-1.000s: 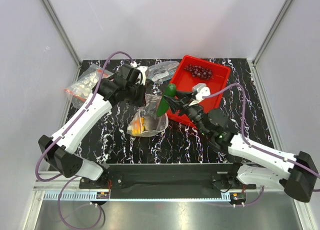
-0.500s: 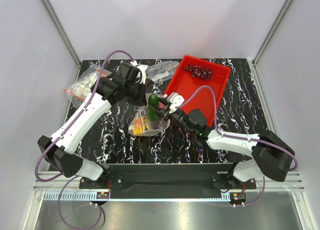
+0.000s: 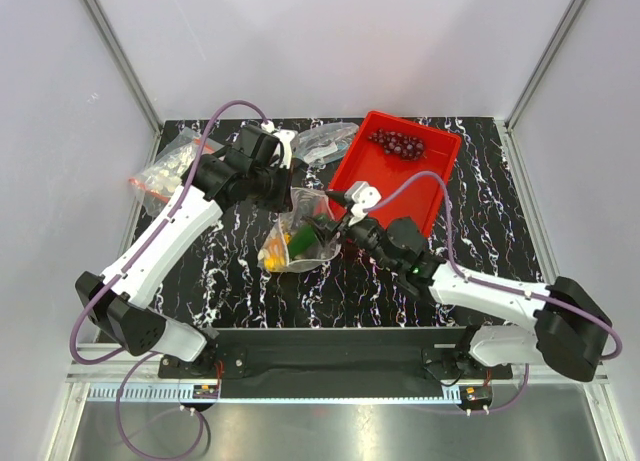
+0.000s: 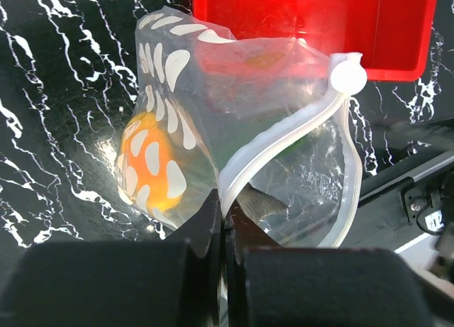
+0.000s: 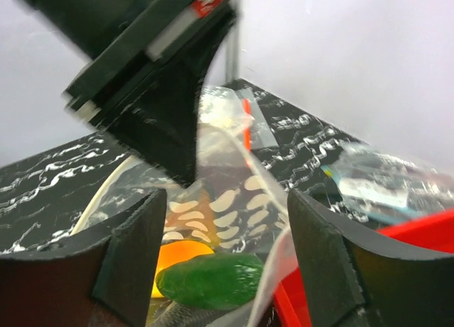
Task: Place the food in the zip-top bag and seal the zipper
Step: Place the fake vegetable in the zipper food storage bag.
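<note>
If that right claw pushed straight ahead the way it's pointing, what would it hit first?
Most likely the green cucumber. It lies just ahead of the open right gripper, inside the zip-top bag, with the orange-yellow fruit beside it. How far ahead is hard to judge.

Through the clouded plastic of the zip-top bag [image 4: 284,150], the grey fish [image 4: 259,203] shows only as a dark sliver; the red tray [image 4: 404,29] runs off the top edge. Overhead, the fingertips of the right gripper [image 3: 324,227] are lost at the bag's mouth. The left gripper [image 5: 170,142] looms blurred and cropped before the right wrist camera.
</note>
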Available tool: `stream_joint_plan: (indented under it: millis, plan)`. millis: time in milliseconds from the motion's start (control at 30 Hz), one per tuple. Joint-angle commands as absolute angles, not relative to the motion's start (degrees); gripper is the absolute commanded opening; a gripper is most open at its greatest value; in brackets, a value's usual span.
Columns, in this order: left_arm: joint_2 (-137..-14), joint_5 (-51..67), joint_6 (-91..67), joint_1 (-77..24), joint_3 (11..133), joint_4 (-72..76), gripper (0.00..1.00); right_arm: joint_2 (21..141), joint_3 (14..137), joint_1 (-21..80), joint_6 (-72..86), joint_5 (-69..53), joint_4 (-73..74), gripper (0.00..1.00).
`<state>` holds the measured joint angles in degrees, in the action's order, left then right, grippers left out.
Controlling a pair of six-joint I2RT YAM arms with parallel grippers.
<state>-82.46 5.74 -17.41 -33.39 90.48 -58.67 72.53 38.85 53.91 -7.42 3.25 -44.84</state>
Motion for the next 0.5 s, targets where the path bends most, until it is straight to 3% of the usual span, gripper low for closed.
stream_joint_plan:
  millis: [0, 133, 300, 467]
  plan:
    - [-80.8, 4.4, -16.3, -33.0, 92.0, -57.5, 0.00, 69.2, 44.6, 54.3, -2.9, 12.4, -34.5, 0.74]
    - [-80.4, 2.7, -16.1, -33.0, 90.9, -57.0, 0.00, 69.1, 53.2, 52.8, 1.3, 16.9, -18.4, 0.72]
    - [-79.0, 0.5, -15.8, -33.0, 88.4, -55.7, 0.00, 67.5, 57.5, 48.6, 7.9, 15.8, -9.8, 0.66]
    - [-77.2, -2.5, -15.6, -33.0, 85.6, -54.1, 0.00, 68.0, 61.2, 34.2, 15.4, 8.3, -0.9, 0.60]
